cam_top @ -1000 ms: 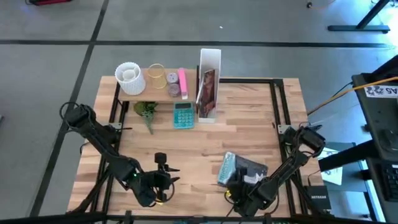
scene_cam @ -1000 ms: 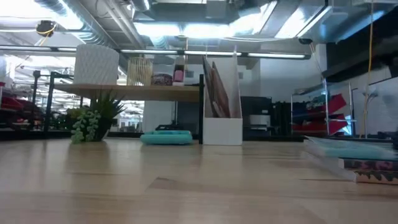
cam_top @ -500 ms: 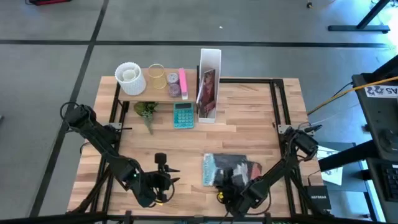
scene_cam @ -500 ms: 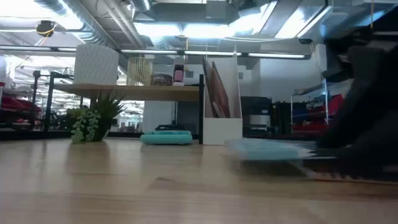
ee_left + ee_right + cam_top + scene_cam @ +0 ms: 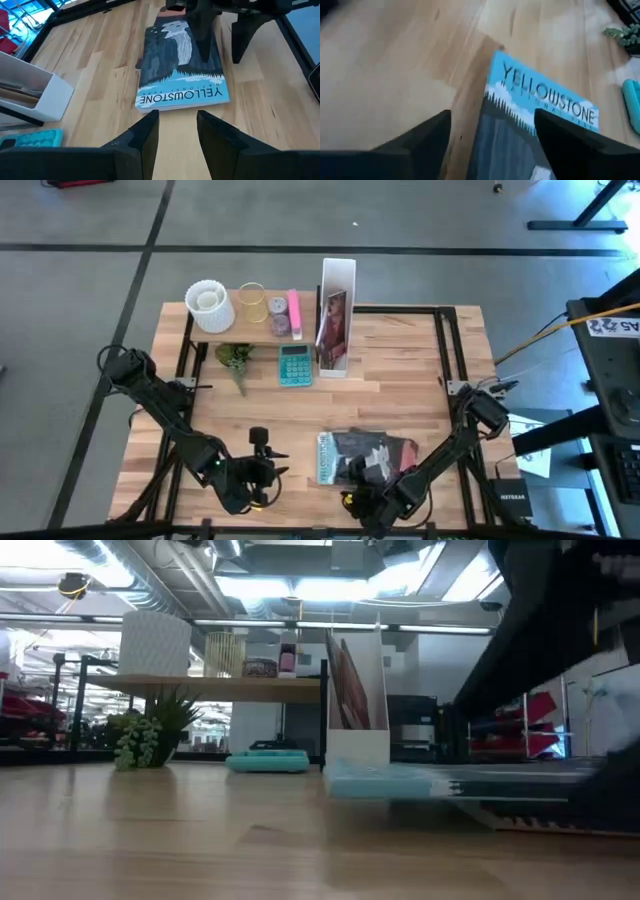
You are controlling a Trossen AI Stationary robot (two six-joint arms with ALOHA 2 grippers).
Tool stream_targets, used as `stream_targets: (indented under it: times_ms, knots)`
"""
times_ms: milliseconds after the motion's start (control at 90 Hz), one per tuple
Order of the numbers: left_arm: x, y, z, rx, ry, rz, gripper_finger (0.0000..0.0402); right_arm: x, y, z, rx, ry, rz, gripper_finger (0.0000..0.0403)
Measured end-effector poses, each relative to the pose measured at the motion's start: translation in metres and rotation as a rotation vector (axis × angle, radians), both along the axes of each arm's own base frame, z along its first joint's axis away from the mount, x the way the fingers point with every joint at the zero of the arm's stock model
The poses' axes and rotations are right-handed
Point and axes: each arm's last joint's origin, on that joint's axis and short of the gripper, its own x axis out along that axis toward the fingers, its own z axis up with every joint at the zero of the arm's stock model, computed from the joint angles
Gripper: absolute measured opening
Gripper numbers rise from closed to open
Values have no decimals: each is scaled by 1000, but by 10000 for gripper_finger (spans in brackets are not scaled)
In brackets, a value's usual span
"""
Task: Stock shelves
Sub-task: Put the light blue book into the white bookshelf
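At table's near edge, right jaws spread wide astride Yellowstone book [image 5: 362, 456]; left jaws apart, empty

From table height I look across the table [image 5: 200, 840] to the shelf [image 5: 200, 686], a light plank on a black frame at about ten o'clock. On it stand a white textured pot [image 5: 155, 642], a pale ribbed cup [image 5: 225, 654], a small dark tin [image 5: 260, 668] and a pink item [image 5: 288, 660]. Under the plank sit a little green plant [image 5: 150, 735] and, just beside it toward three o'clock, a flat teal calculator [image 5: 267, 760]. The white file box [image 5: 358, 710] stands upright at the shelf's end with a dark book [image 5: 345, 690] leaning inside. At three o'clock my dark arm [image 5: 550, 630] slants down over a light-blue book [image 5: 400, 782], lying flat and raised slightly above another book [image 5: 560, 820].
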Motion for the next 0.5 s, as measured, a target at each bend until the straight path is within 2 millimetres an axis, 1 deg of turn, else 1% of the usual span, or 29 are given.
stream_targets:
  times_ms: [111,256,367,500]
  knots:
    - [0,0,0,-4,1,0,118,2,1,-8,-68,2,-24,274]
    - [0,0,0,-3,0,-1,118,7,6,-14,-119,15,-72,245]
    - [0,0,0,-2,1,0,118,8,6,-15,-124,34,-113,207]
    - [0,0,0,-2,1,0,118,7,4,-14,-79,36,-201,139]
